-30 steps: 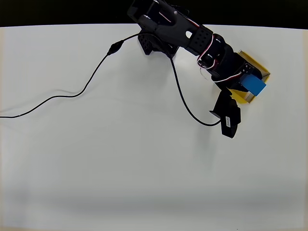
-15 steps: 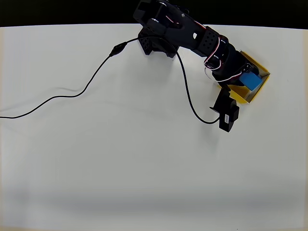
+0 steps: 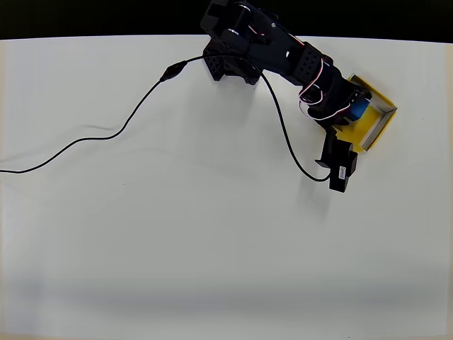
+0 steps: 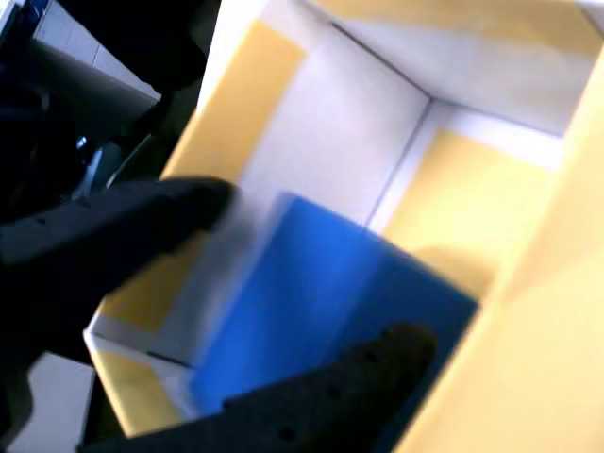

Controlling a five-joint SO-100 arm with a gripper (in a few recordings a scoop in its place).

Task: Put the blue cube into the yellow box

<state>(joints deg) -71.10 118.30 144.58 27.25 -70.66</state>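
Observation:
The yellow box (image 3: 376, 119) sits near the table's right edge in the overhead view, its pale walls around a yellow floor. My gripper (image 3: 356, 106) reaches down into it, and a bit of the blue cube (image 3: 360, 109) peeks out from under the black wrist. In the wrist view the blue cube (image 4: 321, 302) lies between my two black fingers, inside the yellow box (image 4: 472, 198) with white walls close around it. The gripper (image 4: 321, 269) is opening around the cube, which looks blurred.
The black arm base (image 3: 230, 60) stands at the table's far edge. A black cable (image 3: 106, 138) trails across the white table (image 3: 212, 248) to the left edge. Another cable loops to the black camera block (image 3: 340, 166) beside the box.
The gripper has lowered with the blue cube deeper into the yellow box, so the wrist now covers most of the cube. The camera block swung slightly right.

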